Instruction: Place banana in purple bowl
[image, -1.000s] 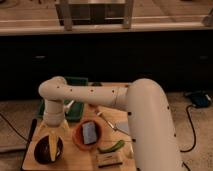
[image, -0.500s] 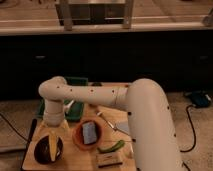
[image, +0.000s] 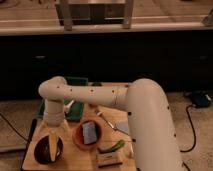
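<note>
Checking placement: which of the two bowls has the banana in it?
The purple bowl at front left, below the gripper, holds the banana. The orange bowl beside it holds a blue-grey block.

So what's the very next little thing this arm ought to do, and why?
Probably lift straight up and pull away. The banana already seems to lie inside the purple bowl, and the gripper hangs just above it at the end of the white arm. Rising vertically should keep clear of the orange bowl beside it.
</note>
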